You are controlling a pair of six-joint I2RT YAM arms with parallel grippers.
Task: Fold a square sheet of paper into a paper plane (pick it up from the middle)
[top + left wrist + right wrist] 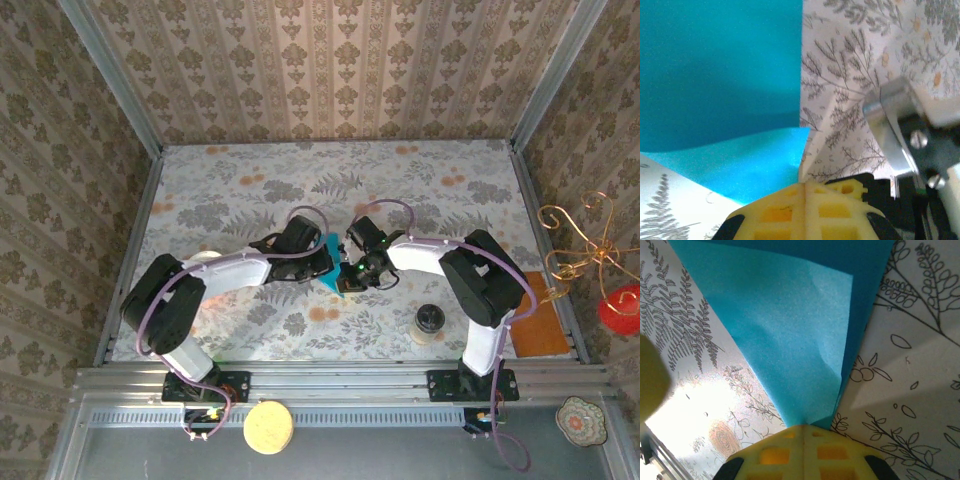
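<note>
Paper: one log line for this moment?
phase: folding | paper: teal, flap raised off table | left gripper: shut on paper edge | right gripper: shut on paper

No text, label, brand or number can be read, neither on the square sheet of paper (pixel 790 340) nor elsewhere.

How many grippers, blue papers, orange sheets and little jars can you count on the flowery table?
grippers: 2 (left gripper, right gripper)
blue paper: 1
orange-brown sheet: 1
small jar: 1
Total: 5
</note>
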